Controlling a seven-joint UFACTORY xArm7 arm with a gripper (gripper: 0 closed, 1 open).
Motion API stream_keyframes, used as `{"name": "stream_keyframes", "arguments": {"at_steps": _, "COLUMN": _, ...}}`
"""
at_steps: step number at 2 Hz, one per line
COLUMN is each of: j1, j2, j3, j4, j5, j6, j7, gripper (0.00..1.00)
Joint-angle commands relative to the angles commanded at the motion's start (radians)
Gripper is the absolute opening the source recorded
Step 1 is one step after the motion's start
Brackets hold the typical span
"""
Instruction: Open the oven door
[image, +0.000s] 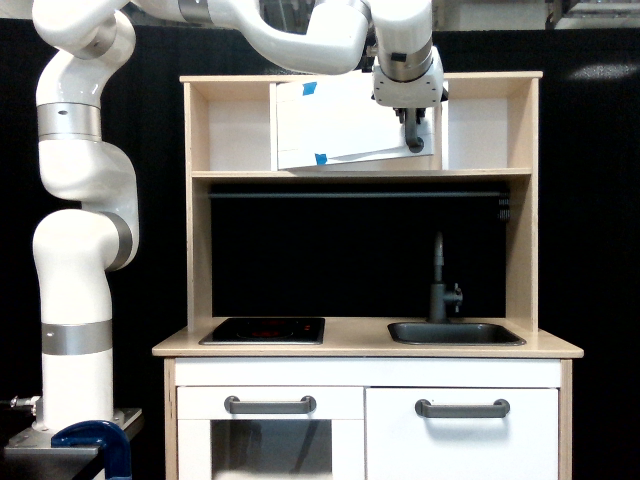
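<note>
The oven door (340, 120) is the white panel in the upper middle compartment of the toy kitchen, marked with two small pieces of blue tape (310, 88). It stands swung partly outward, so its bottom edge looks slanted. My gripper (411, 128) reaches down from the top of the cabinet at the door's right edge. It is shut on the vertical grey handle (415, 144), and only the handle's lower end shows below the fingers.
Below the shelf run a dark rail (355, 195), a black hob (262, 330), a sink (455, 333) and a tap (438, 280). Two lower white doors carry horizontal grey handles (270, 405) (462, 408). The arm's white column (75, 300) stands at the exterior view's left.
</note>
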Motion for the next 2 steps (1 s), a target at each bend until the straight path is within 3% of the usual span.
{"name": "stream_keyframes", "arguments": {"at_steps": 2, "j1": -0.011, "j2": -0.050, "j3": -0.040, "j4": -0.042, "j5": -0.015, "j6": 0.050, "j7": -0.006, "gripper": 0.00}}
